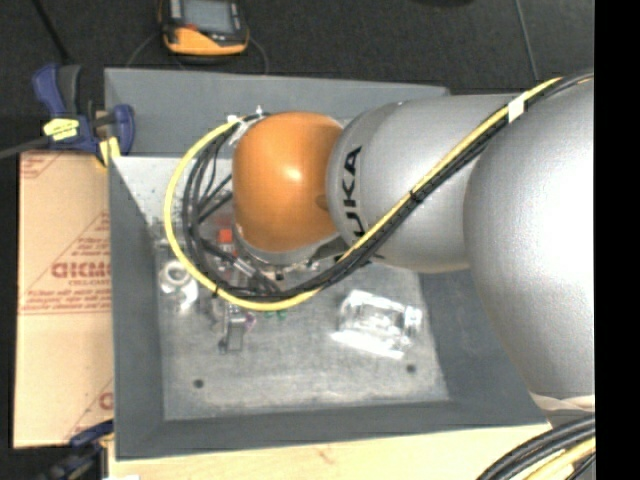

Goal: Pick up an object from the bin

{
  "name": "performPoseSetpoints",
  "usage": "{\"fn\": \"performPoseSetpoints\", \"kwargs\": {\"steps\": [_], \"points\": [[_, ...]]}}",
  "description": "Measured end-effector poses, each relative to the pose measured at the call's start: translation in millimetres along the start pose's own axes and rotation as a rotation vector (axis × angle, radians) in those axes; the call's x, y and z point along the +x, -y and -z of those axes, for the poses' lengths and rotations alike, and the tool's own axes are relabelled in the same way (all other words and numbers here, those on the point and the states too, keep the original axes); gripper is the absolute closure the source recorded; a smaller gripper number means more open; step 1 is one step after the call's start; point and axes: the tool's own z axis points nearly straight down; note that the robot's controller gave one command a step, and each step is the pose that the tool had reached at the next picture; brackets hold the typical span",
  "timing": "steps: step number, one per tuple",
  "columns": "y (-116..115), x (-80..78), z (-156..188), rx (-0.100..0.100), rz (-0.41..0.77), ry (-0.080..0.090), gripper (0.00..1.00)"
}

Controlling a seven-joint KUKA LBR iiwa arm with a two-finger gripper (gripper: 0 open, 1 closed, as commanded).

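My gripper (232, 330) hangs under the orange wrist cover, low over the left half of the bin floor. A small white and silver ring-shaped piece (177, 279) lies just to its upper left, near the bin's left wall. A clear plastic package (376, 326) lies flat on the floor to the gripper's right, well apart from it. A small red thing (225, 235) peeks out among the cables above the gripper. I see nothing held in the gripper.
The thick silver arm comes in from the right and covers the bin's back and right parts. Yellow and black cables loop round the wrist. A tiny green bit (281, 315) lies just right of the gripper. Bare grey floor runs along the front.
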Motion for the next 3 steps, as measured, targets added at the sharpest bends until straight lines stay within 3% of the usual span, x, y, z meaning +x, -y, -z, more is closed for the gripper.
{"fn": "performPoseSetpoints", "kwargs": {"steps": [1,2,3], "points": [[41.8,68.1,-95.7,-0.001,0.392,0.029,0.00],[17.0,29.8,33.9,-0.003,0.208,0.016,0.00],[45.3,6.3,-79.4,0.001,0.133,0.001,0.00]]}}
